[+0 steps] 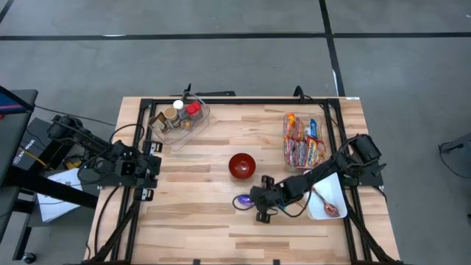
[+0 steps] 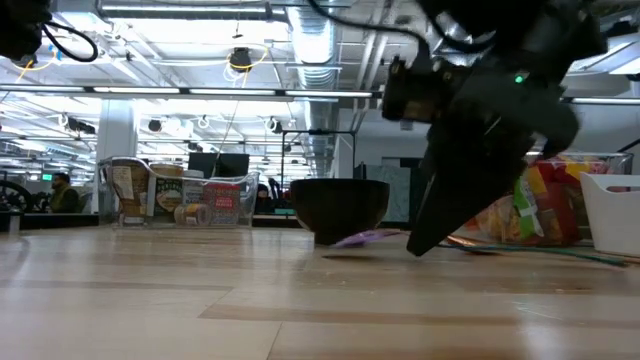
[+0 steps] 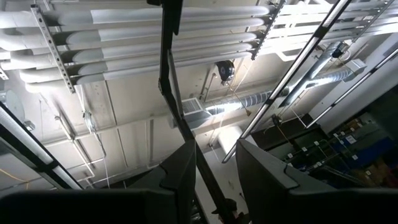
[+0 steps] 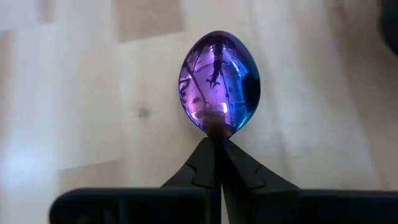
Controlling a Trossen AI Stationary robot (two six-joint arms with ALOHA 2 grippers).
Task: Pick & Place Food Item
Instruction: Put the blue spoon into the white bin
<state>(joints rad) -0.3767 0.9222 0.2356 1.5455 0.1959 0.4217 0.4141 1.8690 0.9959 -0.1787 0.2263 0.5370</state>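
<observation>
Wooden worktop (image 1: pixel 199 221). Left gripper (image 3: pixel 214 165) parked off the left edge, tilted up at the ceiling, fingers slightly parted, grasping nothing. Iridescent purple spoon (image 4: pixel 219 83) lying near the front-centre, beside the red bowl (image 1: pixel 241 165); bowl end pointing away from the right gripper (image 4: pixel 217 149), long axis in line with its fingers, clenched on the handle. No legible writing on the snack packets (image 1: pixel 303 141) by the right edge.

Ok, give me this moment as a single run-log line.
right gripper: shut on purple spoon, low on table | spoon: beside red bowl | left gripper: parked at left edge, holding nothing
</observation>
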